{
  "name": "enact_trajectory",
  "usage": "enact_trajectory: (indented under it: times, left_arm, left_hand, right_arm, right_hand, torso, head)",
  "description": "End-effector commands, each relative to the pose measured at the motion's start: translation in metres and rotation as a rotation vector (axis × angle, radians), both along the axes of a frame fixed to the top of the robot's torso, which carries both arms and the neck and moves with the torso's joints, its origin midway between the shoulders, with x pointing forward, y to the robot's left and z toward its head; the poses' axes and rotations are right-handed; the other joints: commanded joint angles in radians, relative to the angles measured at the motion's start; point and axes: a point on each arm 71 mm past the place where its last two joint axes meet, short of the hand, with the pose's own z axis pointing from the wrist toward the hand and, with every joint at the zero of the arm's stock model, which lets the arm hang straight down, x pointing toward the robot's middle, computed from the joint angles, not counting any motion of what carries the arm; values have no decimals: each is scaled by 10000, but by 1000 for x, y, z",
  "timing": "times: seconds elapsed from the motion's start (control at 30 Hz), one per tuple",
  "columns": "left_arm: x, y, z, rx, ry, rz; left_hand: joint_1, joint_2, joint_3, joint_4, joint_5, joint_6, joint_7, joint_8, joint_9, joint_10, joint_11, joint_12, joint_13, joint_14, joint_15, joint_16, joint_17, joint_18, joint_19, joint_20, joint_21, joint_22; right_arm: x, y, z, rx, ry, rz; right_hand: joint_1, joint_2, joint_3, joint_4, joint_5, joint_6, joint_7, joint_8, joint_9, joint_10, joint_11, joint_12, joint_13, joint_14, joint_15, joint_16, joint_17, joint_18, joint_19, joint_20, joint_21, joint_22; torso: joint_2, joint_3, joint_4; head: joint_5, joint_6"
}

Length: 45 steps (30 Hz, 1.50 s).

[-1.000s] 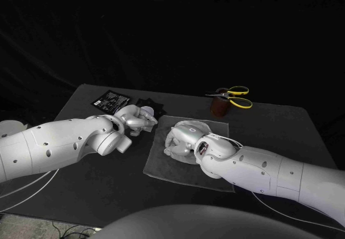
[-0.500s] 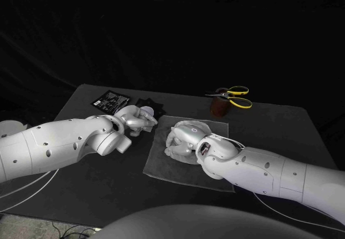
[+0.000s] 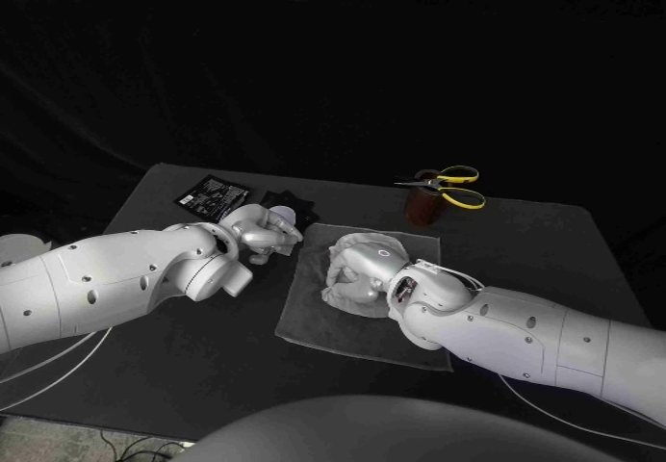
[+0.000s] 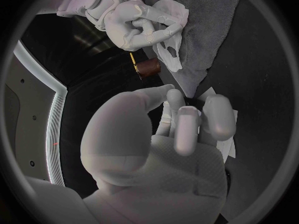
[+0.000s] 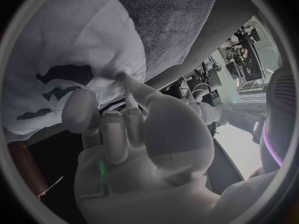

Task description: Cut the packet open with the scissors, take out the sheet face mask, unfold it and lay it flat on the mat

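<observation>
The white sheet face mask lies crumpled on the grey mat. My right hand is on it and pinches a fold of the mask, whose dark eye holes show. My left hand hovers just off the mat's left edge, fingers curled in with nothing seen between them. Beneath it lie a black packet piece and a white scrap. The left wrist view shows the right hand gripping the mask. The yellow-handled scissors stand in a brown holder at the back.
A second black packet lies at the table's back left. The brown holder stands just beyond the mat's far edge. The black table stretches bare to the right of the mat.
My right hand has shifted slightly on the mat, dragging the bunched mask with it. The left hand has stayed where it was.
</observation>
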Motion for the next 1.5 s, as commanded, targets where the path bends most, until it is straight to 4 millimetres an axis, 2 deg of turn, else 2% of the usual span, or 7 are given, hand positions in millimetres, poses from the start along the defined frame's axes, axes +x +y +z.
enact_trajectory:
  times: [0.03, 0.5, 0.67, 1.0, 1.17, 1.33, 1.5]
  left_arm:
    - [-1, -2, 0, -65, 143, -156]
    - [-1, -3, -1, -76, 248, -258]
    - [-1, -4, -1, -78, 286, -292]
    - [-2, -7, -3, -84, 510, -498]
    - [-4, -10, -3, -129, 663, -896]
    - [-6, -19, -3, 27, 585, -1486]
    - [-8, -30, -1, 410, 133, -2214]
  left_hand:
    - [-6, 12, -15, 52, 40, -70, 2, 57, 19, -69, 29, 21, -6, 344, -33, -66, 454, 44, -4, -2, -56, -6]
    - [1, 3, -2, 66, 41, -112, 14, 70, 25, -152, 40, -14, -83, 333, -24, -78, 431, 56, -36, 4, -97, -52]
    - [13, -7, 14, 73, 40, -151, 25, 80, 30, -233, 51, -51, -158, 325, -16, -86, 418, 59, -45, 11, -108, -63]
    - [57, -42, 82, 94, 41, -312, 76, 99, 36, -609, 96, -261, -558, 302, 22, -104, 385, 73, -91, 38, -164, -123]
    - [132, -147, 113, 24, 38, -396, 105, 132, 43, -1035, 129, -535, -1036, 267, 54, -134, 321, 97, -163, 63, -246, -212]
    - [110, -184, 83, 51, 37, -417, 117, 161, 50, -1139, 144, -621, -1106, 238, 71, -155, 278, 107, -201, 80, -285, -250]
    - [180, -103, 0, 75, 37, -148, 5, 464, 167, -1105, 67, -689, -1202, 229, 28, -146, 294, 118, -231, 81, -309, -272]
  right_arm:
    - [-2, -3, 2, 137, -64, 82]
    - [0, -28, 1, 417, 175, 115]
    - [1, -34, 1, 686, 253, 139]
    - [1, -42, 4, 1313, 347, 185]
    - [1, -48, 5, 1614, 328, -10]
    - [2, -55, 5, 1634, 378, -411]
    - [2, -63, 6, 1694, 592, -1171]
  right_hand:
    - [-19, 80, 40, 2, -30, -25, -14, 16, 8, 366, -9, 25, 1524, 823, -58, 32, 1708, 68, 3, -29, 30, 1334]
    - [-82, 38, 84, -12, -32, -385, 40, 138, 175, 74, 25, -523, 1098, 791, -45, -34, 1580, 108, -104, -38, -252, 1267]
    - [-162, -144, 11, -55, -32, -1409, 361, -555, -91, -56, 295, -678, 1005, 765, 177, -86, 1487, 117, -213, 100, -490, 1213]
    - [-147, -299, 3, -164, -31, -1604, 441, -878, -230, -141, 371, -769, 949, 748, 252, -116, 1432, 149, -278, 187, -637, 1180]
    - [-86, -202, 60, -174, -31, -1266, 482, -782, -191, -116, 401, -721, 990, 754, 271, -105, 1454, 146, -258, 212, -575, 1197]
    - [-138, -100, 28, -93, -33, -765, 356, -559, -92, -109, 318, -713, 1000, 759, 225, -95, 1471, 155, -236, 215, -521, 1210]
    - [-418, 95, -72, 260, -4, -634, 222, -437, -16, -53, 214, -664, 1040, 789, 146, -42, 1576, 137, -158, 174, -343, 1247]
  torso:
    - [6, -5, 3]
    - [5, 2, 1]
    - [1, -5, 8]
    - [-1, -10, 18]
    - [3, -3, 14]
    - [5, -10, 18]
    - [-1, -3, 9]
  head:
    - [-16, 0]
    - [-38, 0]
    - [-81, 0]
    - [-135, 0]
    - [-140, 0]
    - [-148, 0]
    - [-168, 0]
